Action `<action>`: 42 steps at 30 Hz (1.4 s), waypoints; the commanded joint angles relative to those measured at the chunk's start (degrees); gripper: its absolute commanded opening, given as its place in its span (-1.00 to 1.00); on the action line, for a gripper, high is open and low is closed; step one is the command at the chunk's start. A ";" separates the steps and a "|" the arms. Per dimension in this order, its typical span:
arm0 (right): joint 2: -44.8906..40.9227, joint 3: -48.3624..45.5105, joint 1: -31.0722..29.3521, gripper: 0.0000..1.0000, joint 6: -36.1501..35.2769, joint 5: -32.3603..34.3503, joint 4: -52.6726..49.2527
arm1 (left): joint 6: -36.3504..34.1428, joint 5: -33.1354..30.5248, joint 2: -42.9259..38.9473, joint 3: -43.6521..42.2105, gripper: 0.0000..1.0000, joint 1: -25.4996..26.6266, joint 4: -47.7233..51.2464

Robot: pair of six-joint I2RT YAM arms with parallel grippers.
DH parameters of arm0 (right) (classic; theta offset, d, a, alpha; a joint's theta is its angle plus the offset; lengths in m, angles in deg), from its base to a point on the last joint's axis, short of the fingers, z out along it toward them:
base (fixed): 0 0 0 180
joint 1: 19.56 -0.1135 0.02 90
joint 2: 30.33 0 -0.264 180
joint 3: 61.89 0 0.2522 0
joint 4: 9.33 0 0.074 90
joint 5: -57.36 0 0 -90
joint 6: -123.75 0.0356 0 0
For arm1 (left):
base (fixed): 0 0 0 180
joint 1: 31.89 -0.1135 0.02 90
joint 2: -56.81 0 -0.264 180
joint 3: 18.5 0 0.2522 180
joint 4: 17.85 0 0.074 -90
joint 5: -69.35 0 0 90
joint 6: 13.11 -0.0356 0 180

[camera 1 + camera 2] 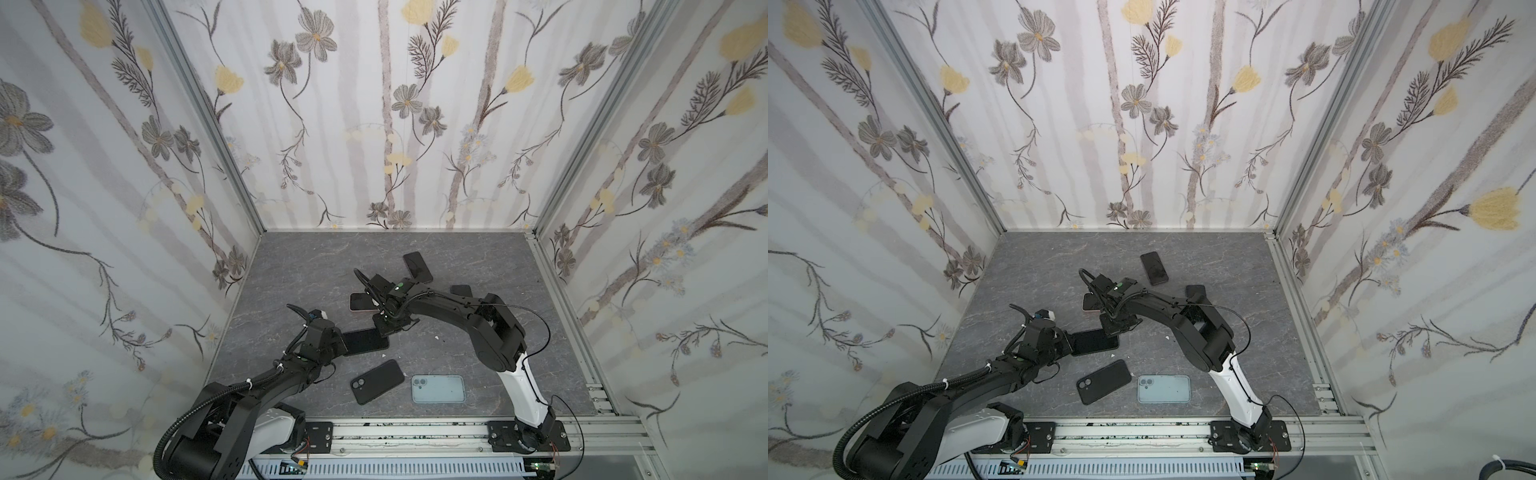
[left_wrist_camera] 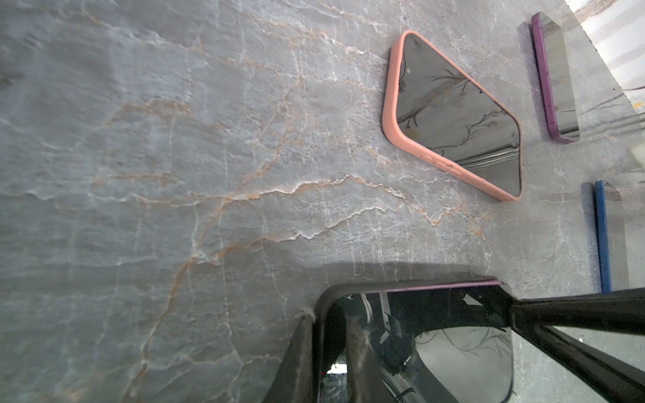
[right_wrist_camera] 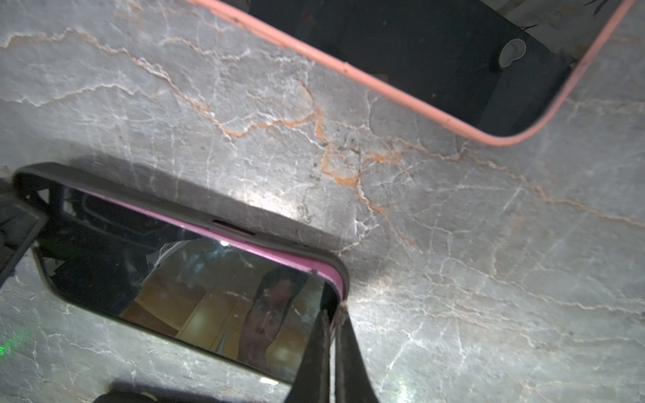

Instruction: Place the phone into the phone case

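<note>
1. Tabletop [image 2: 174, 174]: grey marble look, with white and orange veins.
2. Walls [image 1: 374, 124]: pale wallpaper with grey stripes and grey and yellow flowers on dark stems.
3. Phone [image 3: 181, 296]: pink-purple rim, glossy black screen.
4. Dark grey phone case [image 3: 146, 201]: plain, matte.
5. Empty cases: black case [image 1: 377, 381] and pale blue case [image 1: 438, 389].
6. Cased phones: salmon-pink case [image 2: 389, 115], purple case [image 2: 541, 69], blue case [image 2: 602, 237], all with dark screens.

Lab booth, aluminium frame [image 1: 202, 108], floral wallpaper panels [image 1: 353, 124]
</note>
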State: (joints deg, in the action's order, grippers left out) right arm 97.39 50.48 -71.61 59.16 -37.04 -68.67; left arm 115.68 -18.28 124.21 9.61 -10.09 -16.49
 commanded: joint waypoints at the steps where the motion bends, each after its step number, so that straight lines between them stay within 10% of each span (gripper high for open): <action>1: 3.01 -2.15 -0.23 -0.91 -0.97 -3.07 1.05 | -0.38 0.00 0.28 -0.36 -0.68 -0.01 2.72; 19: -0.93 -2.68 -0.14 -0.83 -0.49 -1.89 2.53 | -0.11 -0.39 -0.31 -0.12 -0.68 -0.01 3.03; 31: -15.59 -5.36 -1.06 0.30 -29.07 -4.07 14.12 | -2.05 -4.85 -16.10 10.80 -0.35 -0.08 15.79; 34: -17.76 -9.13 -1.12 0.99 -40.05 -7.56 18.05 | -3.64 -6.59 -20.31 14.05 -0.13 -0.10 19.06; 42: -10.69 -8.78 -1.43 0.99 -55.25 -7.50 16.34 | -11.51 -13.30 -28.54 17.85 0.42 -0.18 24.53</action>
State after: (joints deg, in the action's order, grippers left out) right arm 85.08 42.06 -72.83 13.20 -43.29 -52.89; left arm 108.31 -26.91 97.04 27.16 -10.13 4.73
